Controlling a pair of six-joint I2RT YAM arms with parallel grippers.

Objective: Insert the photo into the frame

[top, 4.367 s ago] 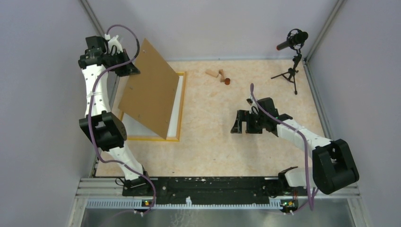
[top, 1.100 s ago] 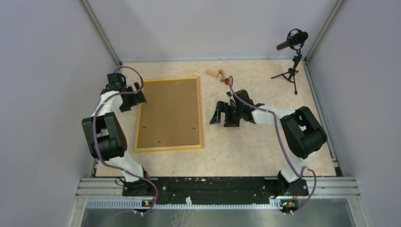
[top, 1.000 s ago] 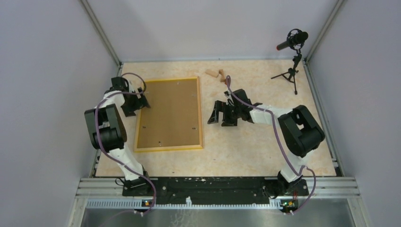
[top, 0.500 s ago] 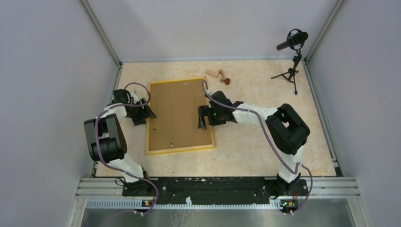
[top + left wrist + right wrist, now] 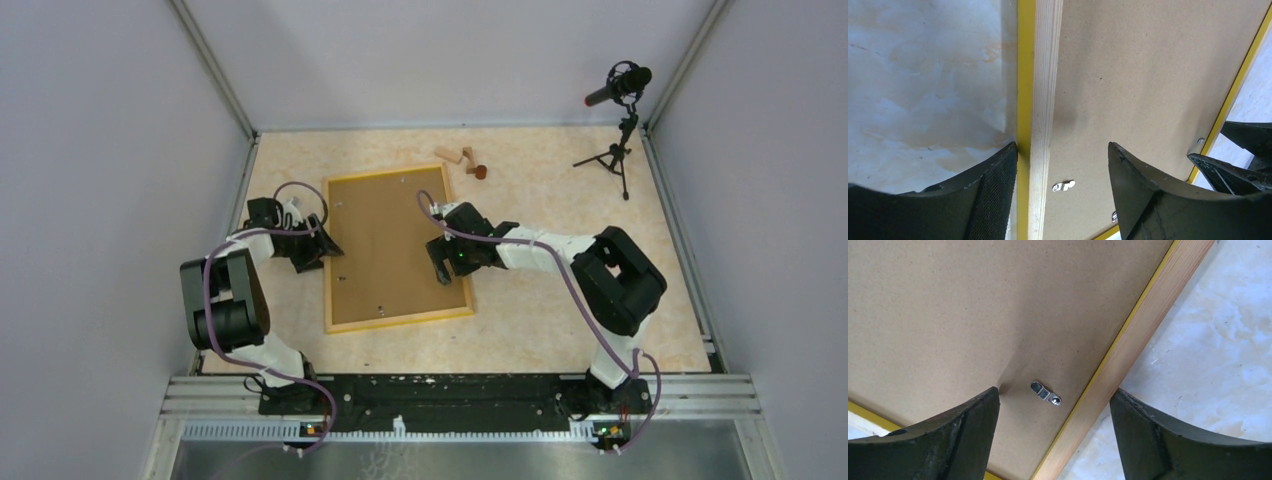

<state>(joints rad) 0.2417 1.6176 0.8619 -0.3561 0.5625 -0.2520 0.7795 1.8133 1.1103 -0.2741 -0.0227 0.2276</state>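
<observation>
The frame [image 5: 400, 319], face down at the centre of the table [image 5: 560, 200] under one brown backing board [image 5: 385, 240] with the photo hidden, lies further toward 3 o'clock than half a second ago, its long rails straddled by two parted claws, the left gripper [image 5: 322, 245] at 9 o'clock near the wall and the right gripper [image 5: 447, 262] at 3 o'clock beside open tabletop.

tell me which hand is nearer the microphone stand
Right. The right hand straddles the frame's right rail, on the side toward the microphone stand at the far right corner. The left hand is at the frame's left rail, the whole frame farther away.
</observation>
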